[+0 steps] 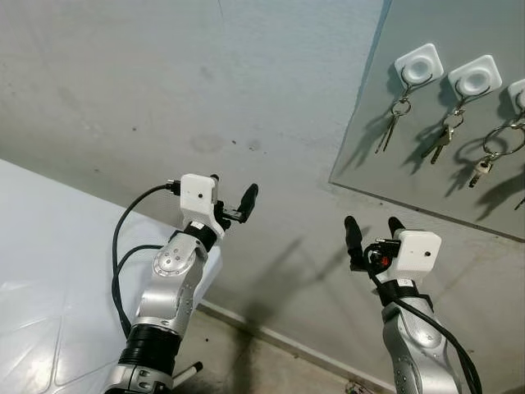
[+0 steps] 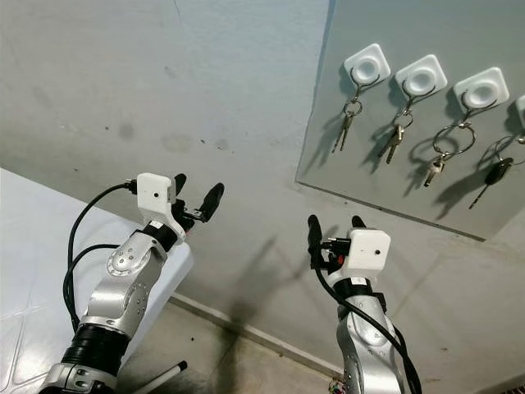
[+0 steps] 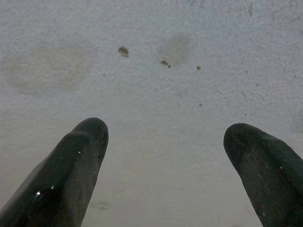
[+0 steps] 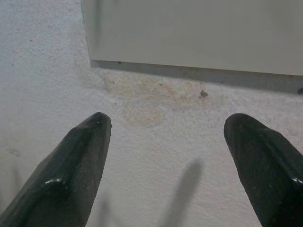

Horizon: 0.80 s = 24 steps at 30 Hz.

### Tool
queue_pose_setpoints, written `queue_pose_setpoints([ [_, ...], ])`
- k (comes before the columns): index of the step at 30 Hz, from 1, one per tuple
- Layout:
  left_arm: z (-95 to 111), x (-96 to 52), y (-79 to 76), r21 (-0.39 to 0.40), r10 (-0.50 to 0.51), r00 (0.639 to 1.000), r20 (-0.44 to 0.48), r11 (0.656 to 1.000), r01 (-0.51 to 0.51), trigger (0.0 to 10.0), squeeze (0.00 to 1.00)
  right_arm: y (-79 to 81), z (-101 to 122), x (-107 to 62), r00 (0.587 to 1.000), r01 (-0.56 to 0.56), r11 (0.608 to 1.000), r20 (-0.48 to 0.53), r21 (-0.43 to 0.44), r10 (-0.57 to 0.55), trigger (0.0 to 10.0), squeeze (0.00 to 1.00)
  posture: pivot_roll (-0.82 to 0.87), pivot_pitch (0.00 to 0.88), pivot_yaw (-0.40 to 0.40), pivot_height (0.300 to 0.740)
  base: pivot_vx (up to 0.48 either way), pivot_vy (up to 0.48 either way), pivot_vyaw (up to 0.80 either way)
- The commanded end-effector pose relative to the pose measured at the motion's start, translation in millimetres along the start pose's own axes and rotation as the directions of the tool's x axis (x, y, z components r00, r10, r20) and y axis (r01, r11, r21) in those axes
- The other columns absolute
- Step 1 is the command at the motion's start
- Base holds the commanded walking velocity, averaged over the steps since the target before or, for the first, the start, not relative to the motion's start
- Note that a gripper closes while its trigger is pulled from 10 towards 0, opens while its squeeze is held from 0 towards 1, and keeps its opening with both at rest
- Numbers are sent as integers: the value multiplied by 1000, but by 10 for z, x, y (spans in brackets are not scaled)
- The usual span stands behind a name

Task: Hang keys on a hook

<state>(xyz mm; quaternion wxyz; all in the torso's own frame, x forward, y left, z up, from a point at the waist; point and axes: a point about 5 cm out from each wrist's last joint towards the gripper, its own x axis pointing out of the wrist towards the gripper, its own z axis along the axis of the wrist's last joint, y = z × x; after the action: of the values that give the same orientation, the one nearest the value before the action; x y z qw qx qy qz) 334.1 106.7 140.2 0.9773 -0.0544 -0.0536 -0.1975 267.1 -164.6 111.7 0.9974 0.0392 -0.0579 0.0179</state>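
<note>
Right eye view: keys already hang on hooks in a row across the board. Left gripper and right gripper both spread wide, empty, below the board. Looks finished.

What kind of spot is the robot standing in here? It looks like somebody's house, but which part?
Probably a key-hanging spot by a wall in a home, maybe near an entry. A grey board on the rough plaster wall carries white hooks, each holding keys. A white surface stands at the left.
</note>
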Motion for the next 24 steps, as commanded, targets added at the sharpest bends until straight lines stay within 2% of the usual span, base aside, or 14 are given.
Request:
queue_pose_setpoints([
  [1, 23, 16, -3, 19, -15, 1000, 7, 1000, 15, 10000, 0, -12, -8, 7, 1000, 2, 1000, -10, -9, -2, 10000, 0, -67, 0, -16, 740, 0, 0, -750],
  [24, 20, 16, -18, 9, -33, 999, 19, 999, 33, 10000, 0, -14, -40, -33, 1000, 0, 1000, -29, -31, -1, 10000, 0, -75, 0, -19, 740, 0, -21, -750],
])
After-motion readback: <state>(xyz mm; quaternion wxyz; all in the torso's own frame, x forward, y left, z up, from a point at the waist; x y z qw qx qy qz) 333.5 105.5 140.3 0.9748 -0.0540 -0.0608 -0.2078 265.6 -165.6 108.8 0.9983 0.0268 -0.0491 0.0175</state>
